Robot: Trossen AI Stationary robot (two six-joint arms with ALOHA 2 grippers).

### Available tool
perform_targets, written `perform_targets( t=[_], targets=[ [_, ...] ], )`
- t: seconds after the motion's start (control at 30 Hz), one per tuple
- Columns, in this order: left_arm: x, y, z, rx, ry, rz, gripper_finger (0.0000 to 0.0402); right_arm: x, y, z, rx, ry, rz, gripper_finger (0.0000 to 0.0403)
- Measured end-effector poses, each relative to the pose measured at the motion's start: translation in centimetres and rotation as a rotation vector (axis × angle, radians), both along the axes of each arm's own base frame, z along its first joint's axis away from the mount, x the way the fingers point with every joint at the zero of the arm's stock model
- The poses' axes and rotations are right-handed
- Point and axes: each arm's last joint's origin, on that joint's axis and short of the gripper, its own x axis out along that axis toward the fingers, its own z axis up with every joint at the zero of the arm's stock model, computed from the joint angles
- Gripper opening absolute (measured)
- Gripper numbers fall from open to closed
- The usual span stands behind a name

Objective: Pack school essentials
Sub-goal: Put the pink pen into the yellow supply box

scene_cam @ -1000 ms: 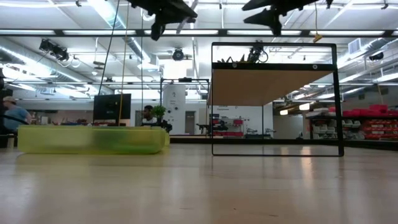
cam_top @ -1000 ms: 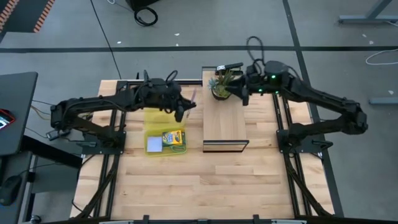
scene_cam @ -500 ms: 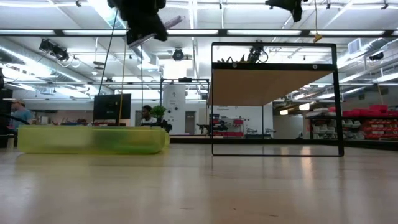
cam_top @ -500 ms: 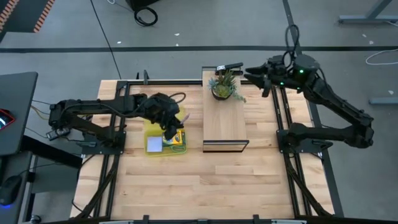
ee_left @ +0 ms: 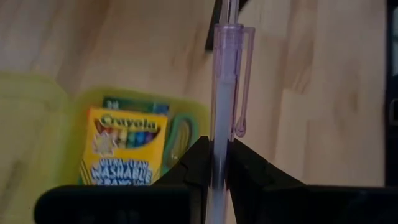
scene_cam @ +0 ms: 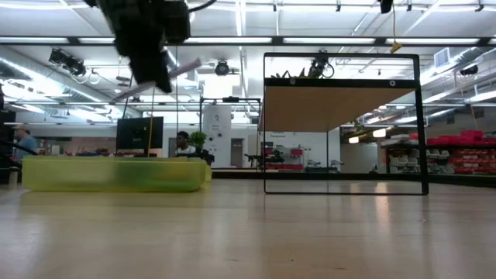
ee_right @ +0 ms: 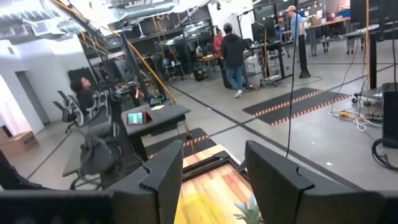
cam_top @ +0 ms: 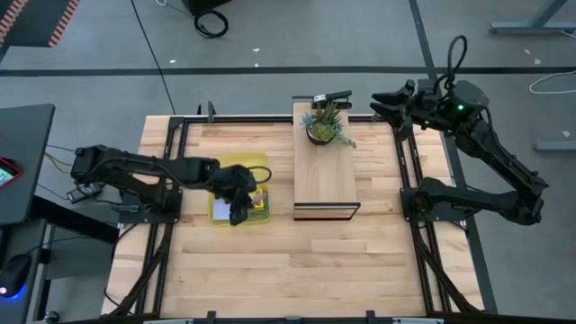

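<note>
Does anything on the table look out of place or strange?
Nothing stands out. The plant stands upright on the shelf, and the crayon box lies flat in the yellow case. Nothing is spilled.

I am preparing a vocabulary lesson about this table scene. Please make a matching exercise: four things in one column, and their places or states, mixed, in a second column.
Things:
1. purple pen
2. crayon box
3. potted plant
4. right gripper

Places or states:
A. on top of the wooden shelf
B. open, raised by the table's far right edge
C. clamped in the left gripper
D. lying inside the yellow case

Pairs: 1-C, 2-D, 3-A, 4-B
</note>
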Motion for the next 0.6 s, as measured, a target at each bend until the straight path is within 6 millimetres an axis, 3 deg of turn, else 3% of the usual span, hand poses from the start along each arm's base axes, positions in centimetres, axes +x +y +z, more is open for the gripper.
perform_targets(
  t=[0.2, 0.6],
  targets=[
    [-0.7, -1.0, -3.0, 0.059, 0.017, -0.011, 0.0049, 0.0, 0.0, 0.0, 0.021, -0.005, 0.0, 0.0179],
    [-2.3, -2.2, -6.0, 0.092, 0.103, -0.061, 0.0055, 0.0, 0.0, 0.0, 0.038, -0.01, 0.002, 0.0179]
  ],
)
